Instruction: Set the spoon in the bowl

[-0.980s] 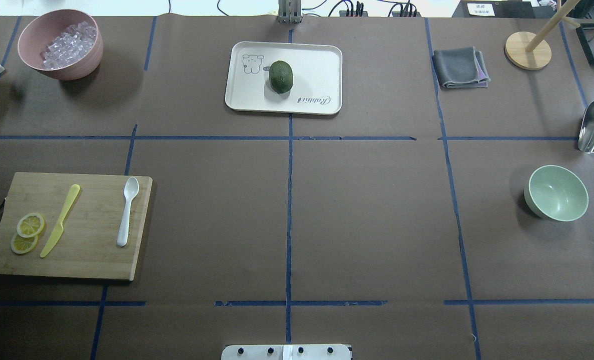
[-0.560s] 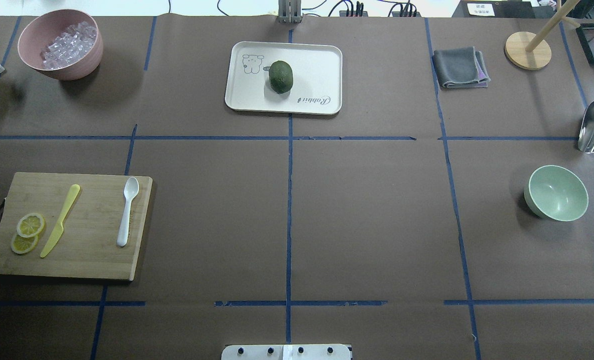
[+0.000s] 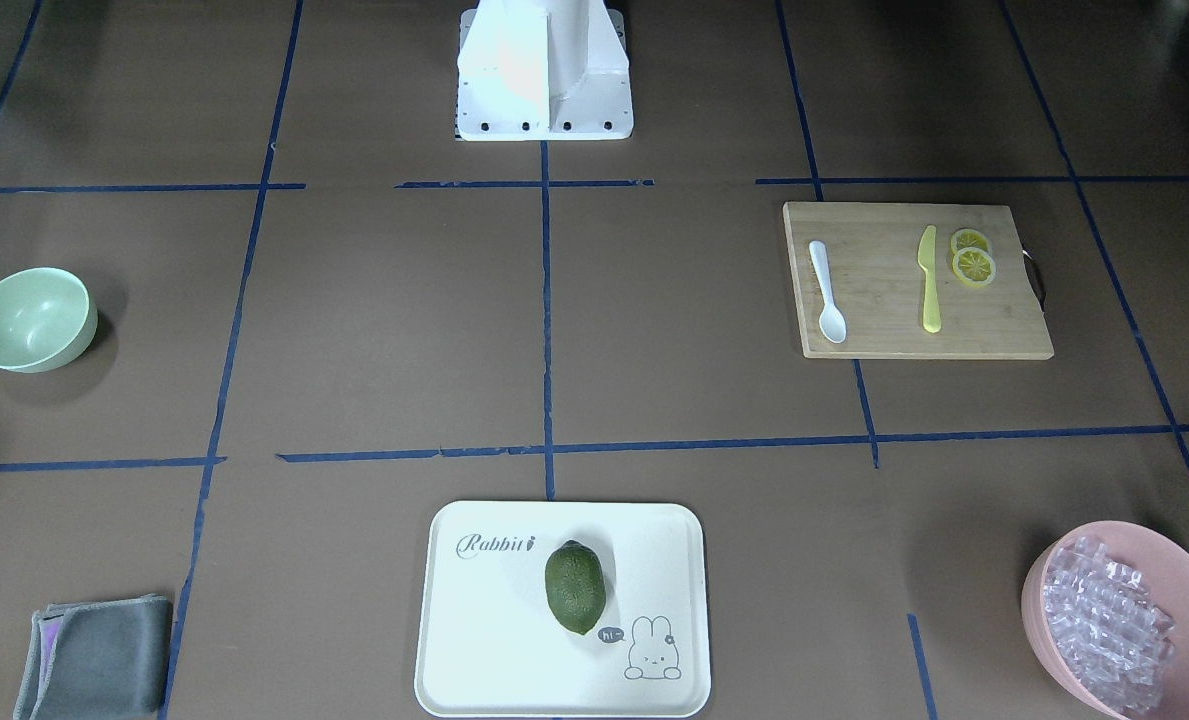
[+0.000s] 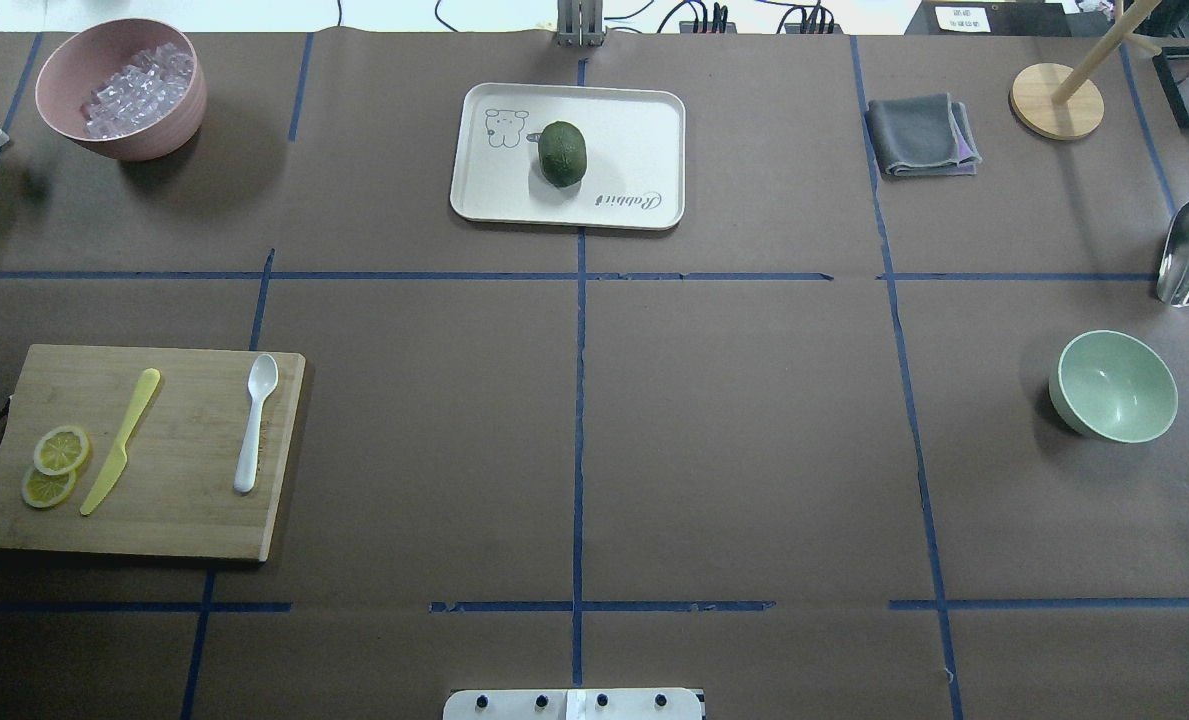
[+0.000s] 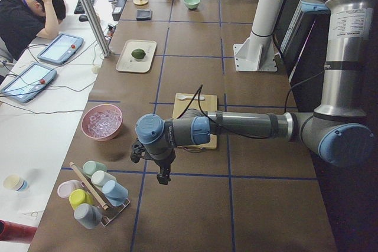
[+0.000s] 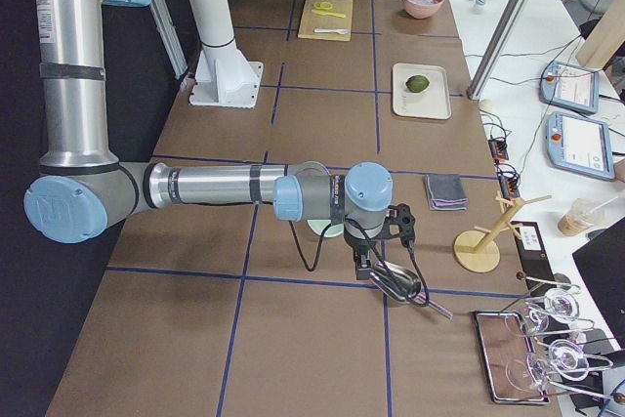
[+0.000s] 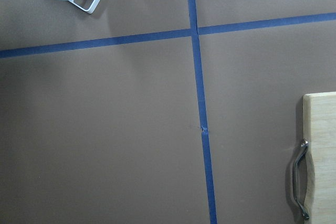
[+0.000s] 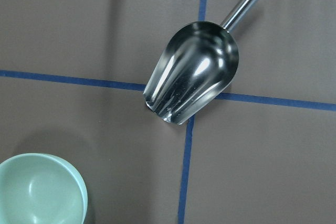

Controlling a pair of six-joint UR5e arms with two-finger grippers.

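White plastic, the spoon (image 4: 255,423) is seen flat on the wooden board (image 4: 184,505) beside the knife (image 4: 120,441), well apart from the mint bowl (image 4: 1114,386) on the table (image 4: 734,450); the left tool (image 5: 160,176) and right tool (image 6: 363,263) are spread.

White spoon (image 4: 256,422) flat on wooden board (image 4: 174,520); mint-green bowl (image 4: 1114,388) upright, well apart.

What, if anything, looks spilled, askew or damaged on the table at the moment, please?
Nothing stands out. The spoon lies flat on the cutting board beside the knife, the bowl stands upright and empty, the ice sits inside the pink bowl.
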